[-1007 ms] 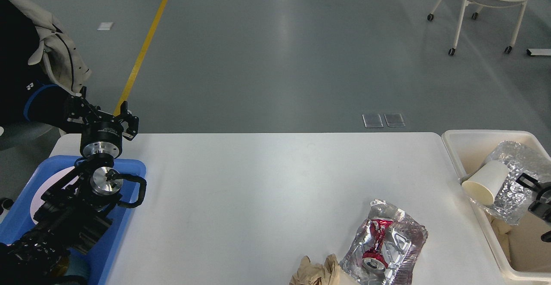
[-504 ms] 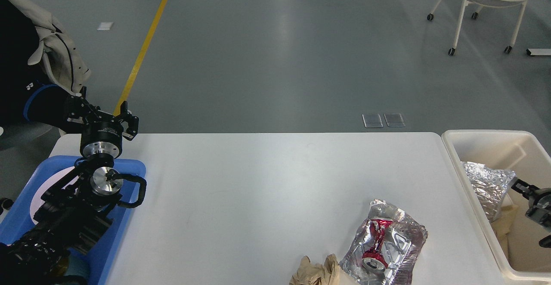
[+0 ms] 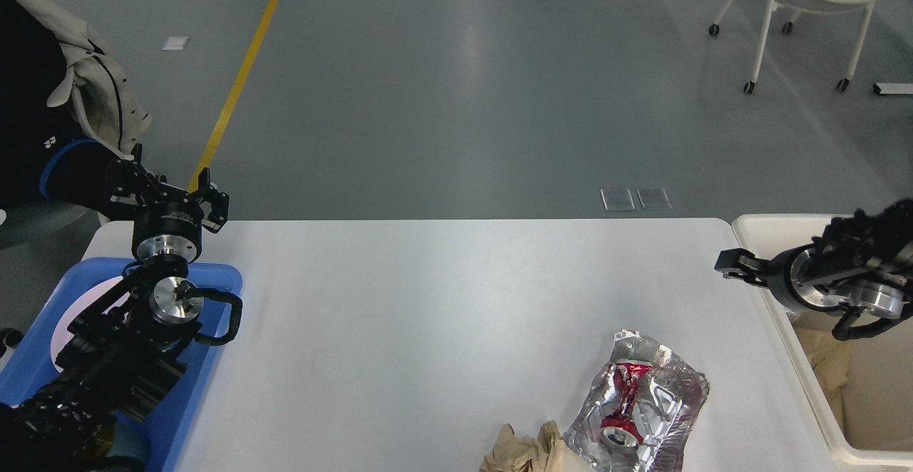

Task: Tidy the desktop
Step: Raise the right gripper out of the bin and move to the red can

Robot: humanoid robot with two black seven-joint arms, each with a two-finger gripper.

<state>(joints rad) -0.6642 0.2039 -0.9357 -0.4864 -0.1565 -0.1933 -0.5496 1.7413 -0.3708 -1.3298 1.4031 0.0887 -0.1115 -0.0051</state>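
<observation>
My right gripper point(image 3: 729, 264) hangs over the desktop point(image 3: 442, 315) edge beside the cream bin point(image 3: 806, 379); grip state unclear. Left gripper point(image 3: 175, 197) fingers spread, holding nothing.

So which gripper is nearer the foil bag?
Right. The right gripper is just up-right of the foil bag, by the bin; the left gripper is across the desktop.

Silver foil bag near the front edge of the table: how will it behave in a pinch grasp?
The silver foil bag looks crinkled and thin, so probably floppy and light. Its shiny film may slip between the fingers. A crushed red can shows on or through it; if that is inside, the weight could shift or swing when lifted.
</observation>
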